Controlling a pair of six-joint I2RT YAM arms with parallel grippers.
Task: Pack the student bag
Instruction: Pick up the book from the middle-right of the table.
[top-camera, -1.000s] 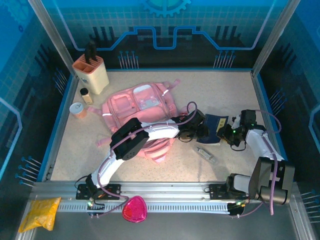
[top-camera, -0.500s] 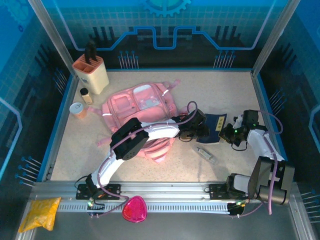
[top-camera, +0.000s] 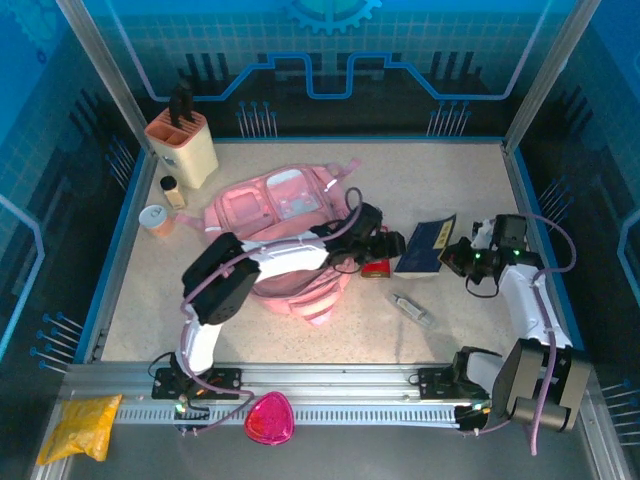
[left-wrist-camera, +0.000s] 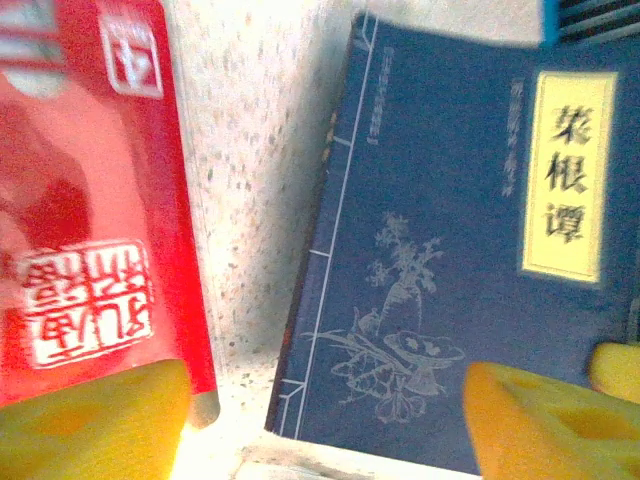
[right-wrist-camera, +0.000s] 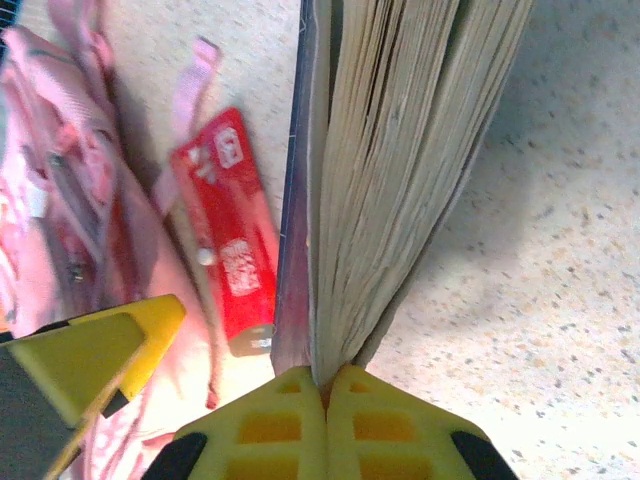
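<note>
The student bag (top-camera: 270, 215) (right-wrist-camera: 55, 190) is a big pink backpack lying flat at mid-table. Across it reaches my left arm, whose gripper (top-camera: 386, 244) (left-wrist-camera: 320, 435) is open, its yellow fingertips (left-wrist-camera: 95, 420) low over the table between a red packet (top-camera: 375, 268) (left-wrist-camera: 85, 190) (right-wrist-camera: 226, 235) and a dark blue book (top-camera: 424, 248) (left-wrist-camera: 450, 240). My right gripper (top-camera: 457, 256) (right-wrist-camera: 326, 385) is shut on the book's right edge, and the book (right-wrist-camera: 400, 140) stands tilted up with its pages fanned.
A small clear tube (top-camera: 412, 308) lies in front of the book. A knife block (top-camera: 182, 146), a bottle (top-camera: 172, 190) and a cup (top-camera: 155, 219) stand at the back left. A yellow bag (top-camera: 80, 425) and a magenta pouch (top-camera: 268, 418) lie beyond the front rail.
My left gripper has drawn back left off the book, uncovering the red packet. The right gripper has risen and tipped the book up on its edge.
</note>
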